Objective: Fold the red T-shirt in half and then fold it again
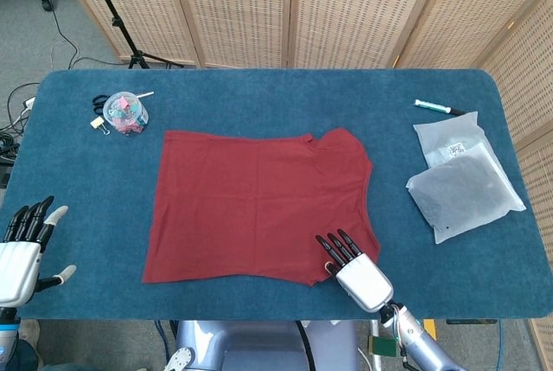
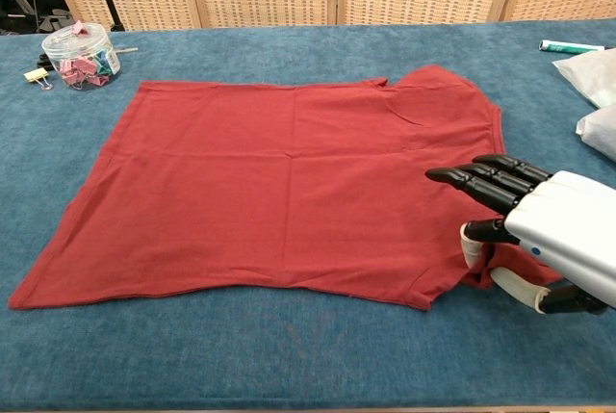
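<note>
Head view: one red T-shirt (image 1: 259, 202) flat at table (image 1: 78, 172) centre, long axis 9 to 3 o'clock.
My right hand (image 1: 354, 269): at the shirt's 5 o'clock sleeve; chest view shows thumb and finger pinching the cloth edge.
My left hand (image 1: 24, 246): spread, empty, at 8 o'clock, well apart.
Nearer: right.
Others: one clip jar (image 1: 125, 115), two bags (image 1: 462, 179), one pen (image 1: 438, 107).

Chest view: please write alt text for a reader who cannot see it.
A red T-shirt lies flat on a blue table, and the right hand curls its fingers at the shirt's near right corner. A jar of clips stands far left.
</note>
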Controlling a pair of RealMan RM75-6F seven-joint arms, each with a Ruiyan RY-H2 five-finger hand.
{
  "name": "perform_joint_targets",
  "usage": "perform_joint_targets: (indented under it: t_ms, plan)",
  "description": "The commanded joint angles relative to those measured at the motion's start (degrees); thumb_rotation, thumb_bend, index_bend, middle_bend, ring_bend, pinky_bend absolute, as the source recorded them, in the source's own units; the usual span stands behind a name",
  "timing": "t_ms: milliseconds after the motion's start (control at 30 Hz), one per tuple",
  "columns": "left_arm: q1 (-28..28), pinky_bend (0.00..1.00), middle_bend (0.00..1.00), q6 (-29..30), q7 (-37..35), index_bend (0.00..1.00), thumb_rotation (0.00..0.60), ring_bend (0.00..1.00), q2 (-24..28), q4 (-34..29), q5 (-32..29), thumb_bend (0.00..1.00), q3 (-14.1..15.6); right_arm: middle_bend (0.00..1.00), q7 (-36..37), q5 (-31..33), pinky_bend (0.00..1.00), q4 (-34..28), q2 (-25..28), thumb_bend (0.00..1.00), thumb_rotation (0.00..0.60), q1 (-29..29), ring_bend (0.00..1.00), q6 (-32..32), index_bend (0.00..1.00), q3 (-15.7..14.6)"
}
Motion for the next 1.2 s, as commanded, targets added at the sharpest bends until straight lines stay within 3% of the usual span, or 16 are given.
perform_joint_targets:
  t_ms: [33, 300, 367, 433, 500, 767, 1200]
  plan:
    - [-0.08, 0.0, 0.0, -0.12, 0.25, 0.0, 0.6, 0.0, -0.18, 0.12, 0.09, 0.03, 0.04, 0.01, 0.47, -0.19, 0.0, 0.76, -0.27, 0.53, 0.6, 0.26, 0.0, 0.25, 0.52, -0.1]
    - [-2.02, 0.0, 0.0, 0.96, -5.48, 0.01, 0.6, 0.0, -6.61, 10.25, 9.29, 0.05, 2.68, 0.01, 3.62, -0.63, 0.0, 1.95, 0.02, 0.55, 0.6, 0.94, 0.0, 1.7, 0.53, -0.59]
    - [-2.57, 0.0, 0.0, 0.97, -7.02, 0.07, 0.6, 0.0, -9.21, 13.65, 11.47, 0.05, 3.67, 0.01, 4.01, -0.76, 0.0, 2.0, 0.09, 0.56, 0.6, 0.95, 0.0, 2.14, 0.53, -0.78]
    - [-2.96, 0.0, 0.0, 0.84, -7.76, 0.19, 0.6, 0.0, -11.68, 16.91, 12.73, 0.05, 4.34, 0.01, 4.3, -0.94, 0.0, 1.96, 0.22, 0.56, 0.6, 1.0, 0.0, 2.52, 0.53, -0.97]
    - [-3.33, 0.0, 0.0, -0.07, -8.05, 0.26, 0.6, 0.0, -13.47, 19.19, 12.88, 0.05, 4.83, 0.01, 4.41, -1.09, 0.0, 1.91, 0.33, 0.57, 0.6, 1.04, 0.0, 2.84, 0.53, -1.13]
    - [-4.73, 0.0, 0.0, -3.01, -9.4, 0.41, 0.6, 0.0, -18.28, 23.71, 12.01, 0.06, 5.42, 0.01, 4.82, -0.84, 0.0, 2.04, 0.53, 0.57, 0.6, 1.21, 0.0, 3.2, 0.53, -1.32]
    - [-6.04, 0.0, 0.0, -4.2, -12.97, 0.44, 0.6, 0.0, -26.29, 32.68, 11.36, 0.08, 6.07, 0.01, 5.12, -0.17, 0.0, 1.89, 0.88, 0.59, 0.6, 1.49, 0.0, 3.7, 0.53, -1.07]
